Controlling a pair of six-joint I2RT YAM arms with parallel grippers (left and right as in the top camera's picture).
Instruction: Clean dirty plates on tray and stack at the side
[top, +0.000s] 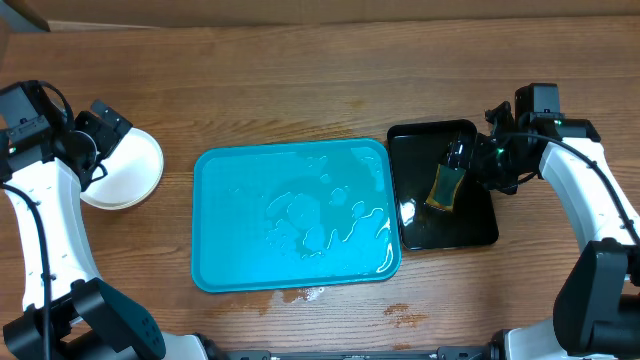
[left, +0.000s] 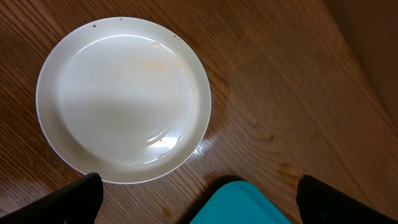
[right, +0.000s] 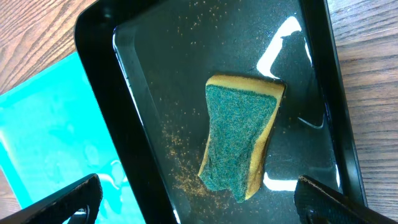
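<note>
Wood tabletop all round. At far left my left gripper (left: 198, 186) hovers, fingers apart, over the white plate (top: 135, 175), which sits beside the bare, wet tray (top: 240, 200). My right gripper (right: 196, 183) hangs open above the sponge (right: 239, 140) in the black tray (right: 143, 81). I judge stacking not yet done.

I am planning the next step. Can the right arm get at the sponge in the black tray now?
Probably yes. The right fingers hang open above the sponge, which lies flat and uncovered in the black tray. Nothing stands between them, so the way down looks free.
</note>
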